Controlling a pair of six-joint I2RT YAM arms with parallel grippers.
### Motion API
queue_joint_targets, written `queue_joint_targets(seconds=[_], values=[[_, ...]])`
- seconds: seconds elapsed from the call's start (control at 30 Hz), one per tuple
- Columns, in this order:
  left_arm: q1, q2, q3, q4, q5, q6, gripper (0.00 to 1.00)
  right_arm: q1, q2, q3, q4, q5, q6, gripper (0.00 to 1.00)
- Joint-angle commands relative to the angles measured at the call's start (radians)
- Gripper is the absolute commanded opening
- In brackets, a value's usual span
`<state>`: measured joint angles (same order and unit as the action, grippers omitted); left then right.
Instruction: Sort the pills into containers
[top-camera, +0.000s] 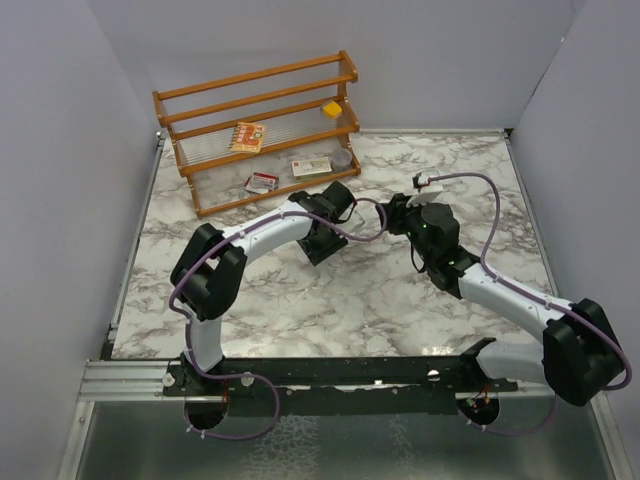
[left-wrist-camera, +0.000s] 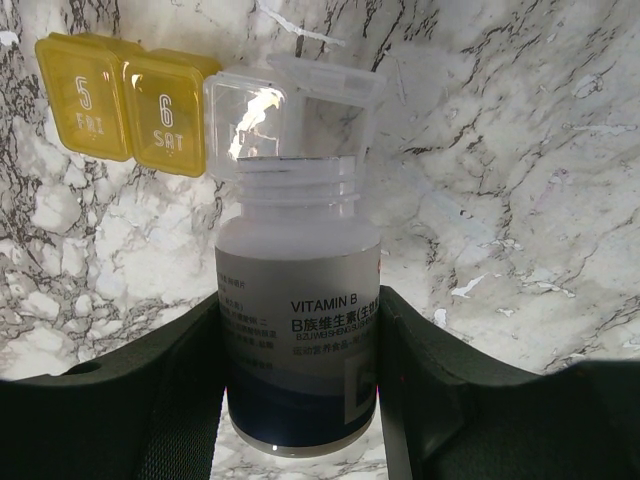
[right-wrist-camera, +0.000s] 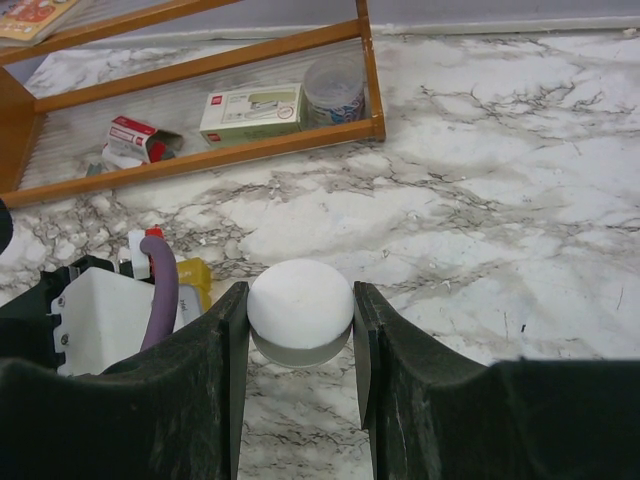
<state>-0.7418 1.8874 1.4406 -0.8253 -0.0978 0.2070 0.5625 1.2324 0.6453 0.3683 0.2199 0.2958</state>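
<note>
Left end effector (left-wrist-camera: 300, 335) pinched uncapped bottle (left-wrist-camera: 298, 290) | right end effector (right-wrist-camera: 300, 335) pinched cap (right-wrist-camera: 300, 300) | risk I judged: overtilting would spill past the clear compartment (left-wrist-camera: 258, 125) just ahead

Top camera looks down from behind; 2 wrist cameras sit close over the shared table (top-camera: 330, 300).

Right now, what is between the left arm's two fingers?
The uncapped Vitamin B bottle, gripped by both fingers with no gap either side. The left wrist view shows it.
</note>
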Motion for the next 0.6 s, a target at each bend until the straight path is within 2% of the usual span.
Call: queue_joint_targets(seconds=[0.0,0.27,0.57], values=[[-0.008,0.029,0.038,-0.027,-0.026,0.022,0.00,-0.001,-0.043,-0.021,0.048,0.056,0.008,0.01],[-0.017,0.035,0.041,-0.044,-0.024,0.019,0.00,-0.001,-0.074,-0.037,0.052,0.117,0.014,0.01],[-0.031,0.040,0.086,-0.077,-0.047,0.024,0.00,-0.001,-0.071,-0.034,0.047,0.114,0.016,0.01]])
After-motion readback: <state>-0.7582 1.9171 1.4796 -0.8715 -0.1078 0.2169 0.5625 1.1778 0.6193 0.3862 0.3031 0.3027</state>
